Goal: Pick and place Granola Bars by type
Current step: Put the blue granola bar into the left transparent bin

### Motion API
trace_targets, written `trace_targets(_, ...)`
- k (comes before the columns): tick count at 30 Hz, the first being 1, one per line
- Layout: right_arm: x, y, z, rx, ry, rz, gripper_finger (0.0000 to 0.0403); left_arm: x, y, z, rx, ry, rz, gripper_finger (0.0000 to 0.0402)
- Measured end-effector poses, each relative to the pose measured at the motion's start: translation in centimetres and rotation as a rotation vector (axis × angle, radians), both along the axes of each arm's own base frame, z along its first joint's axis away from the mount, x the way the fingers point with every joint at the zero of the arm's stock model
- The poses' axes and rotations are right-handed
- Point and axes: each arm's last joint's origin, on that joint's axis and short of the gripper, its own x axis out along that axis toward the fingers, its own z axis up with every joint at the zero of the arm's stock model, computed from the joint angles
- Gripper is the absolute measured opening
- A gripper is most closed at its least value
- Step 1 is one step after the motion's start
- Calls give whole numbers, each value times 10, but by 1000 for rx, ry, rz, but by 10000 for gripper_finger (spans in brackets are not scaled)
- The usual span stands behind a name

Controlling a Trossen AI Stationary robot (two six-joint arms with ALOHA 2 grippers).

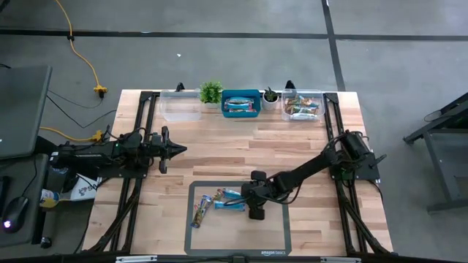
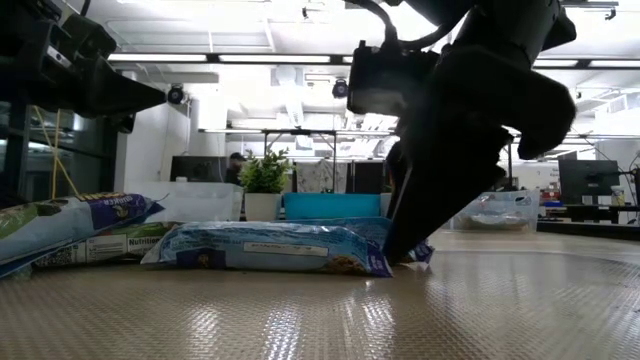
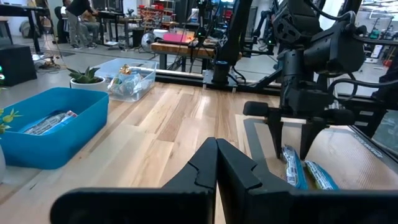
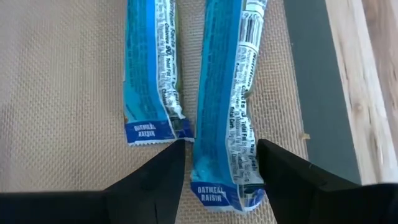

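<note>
Two light blue Granola Bars lie side by side on the tan mat [image 1: 274, 234]. My right gripper [image 4: 221, 163] slants down over the end of one bar [image 4: 227, 106], open, with one finger on each side of it and narrow gaps showing. The other blue bar [image 4: 149, 74] lies just beside it. More bars [image 2: 70, 228], one of them purple-ended, lie at the mat's left part [image 1: 201, 212]. My left gripper [image 1: 178, 150] waits shut and level over the table's left side.
Along the far edge stand a clear bin [image 1: 181, 108], a blue bin [image 1: 241, 104] holding light blue bars, and a clear bin [image 1: 302, 107] holding multicoloured bars. Small potted plants [image 1: 210, 92] [image 1: 270, 97] stand between them. Bare wood lies between mat and bins.
</note>
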Motion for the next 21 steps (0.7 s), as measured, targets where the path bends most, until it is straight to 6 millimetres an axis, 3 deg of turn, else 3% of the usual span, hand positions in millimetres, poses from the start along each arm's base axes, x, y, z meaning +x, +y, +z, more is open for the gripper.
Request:
trace_targets(6, 1, 0, -2, 5, -2, -33, 174, 0, 0, 0, 0, -1, 0, 1)
trace_targets(16, 1, 1, -2, 41, 2, -46, 76, 0, 0, 0, 0, 0, 0, 1)
trace_targets(21, 2, 0, -2, 69, 5, -93, 47, 0, 0, 0, 0, 0, 0, 1)
